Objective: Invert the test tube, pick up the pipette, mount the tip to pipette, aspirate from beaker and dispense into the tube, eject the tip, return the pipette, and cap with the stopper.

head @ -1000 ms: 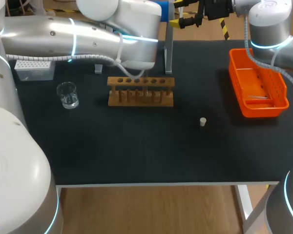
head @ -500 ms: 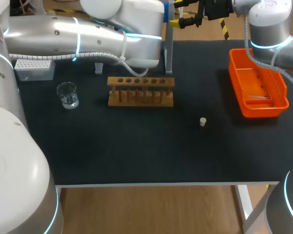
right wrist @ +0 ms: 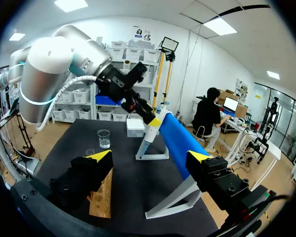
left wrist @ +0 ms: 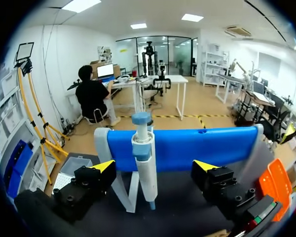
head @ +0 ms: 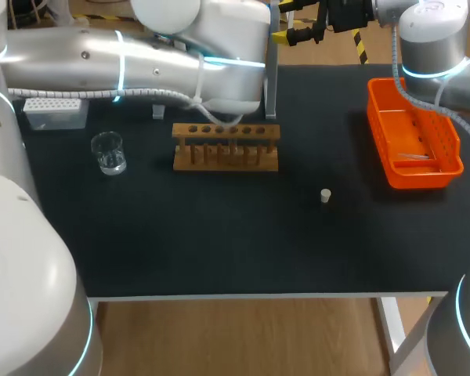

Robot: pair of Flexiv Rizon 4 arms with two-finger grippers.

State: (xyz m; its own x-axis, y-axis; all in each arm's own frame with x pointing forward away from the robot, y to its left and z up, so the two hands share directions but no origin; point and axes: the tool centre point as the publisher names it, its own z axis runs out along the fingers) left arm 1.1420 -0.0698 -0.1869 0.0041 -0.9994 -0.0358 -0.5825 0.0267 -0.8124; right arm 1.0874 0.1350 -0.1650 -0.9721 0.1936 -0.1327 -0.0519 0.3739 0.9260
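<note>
**Mia:** Where is the pipette (left wrist: 143, 158) hanging?

**Ben:** It is hanging straight up and down on the blue stand (left wrist: 202, 148). The stand is sitting at the back of the desk (head: 219, 251), in the upper middle of the frame in the head view.

**Mia:** Is the left hand (left wrist: 154, 167) holding it?

**Ben:** No. Its two fingers are spreading wide, one on each side of the pipette, and neither is touching it. The right hand (right wrist: 149, 157) is hanging with its fingers wide apart too, with nothing between them.

**Mia:** How is the pipette going to feel?

**Ben:** It is looking like hard, smooth plastic, so it is probably light and a bit slippery. The bottom end is thin and could bend or snap.

**Mia:** So where should the hand be squeezing?

**Ben:** Probably on the thick white part, just under the blue collar. It should be keeping off the top button and the thin end, then lifting straight up off the stand.

**Mia:** What else is waiting?

**Ben:** The beaker (head: 108, 152) is sitting at the left of the frame, the wooden rack (head: 225, 146) in the middle, and the stopper (head: 325, 196) is lying alone to the rack's lower right.
</note>
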